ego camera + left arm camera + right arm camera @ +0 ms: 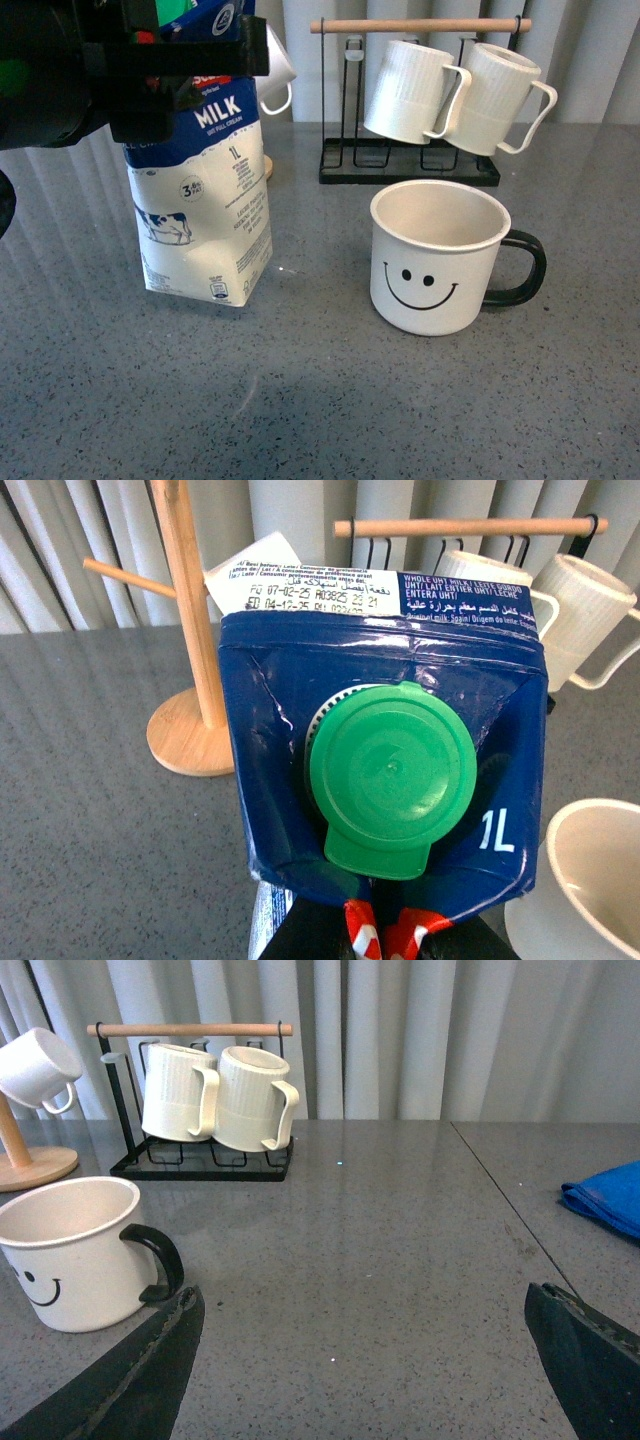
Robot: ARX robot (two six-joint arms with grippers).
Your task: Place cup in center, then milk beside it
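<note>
Enamel cup (437,258) sits mid-bench (320,410), apparently done; milk (205,220) stands at its 9 o'clock, left gripper (190,58) clamped on its top, move right to the cup's side, then release seemingly left; right gripper (362,1305) spread apart, empty.

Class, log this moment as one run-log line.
left gripper: shut on milk carton top | carton: upright, left of smiley mug, apart | right gripper: open, empty

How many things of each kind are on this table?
Smiley mug: 1
Ribbed white mugs: 2
Small white cup: 1
Milk carton: 1
Black mug rack: 1
Wooden mug stand: 1
Blue cloth: 1
Total: 8
</note>
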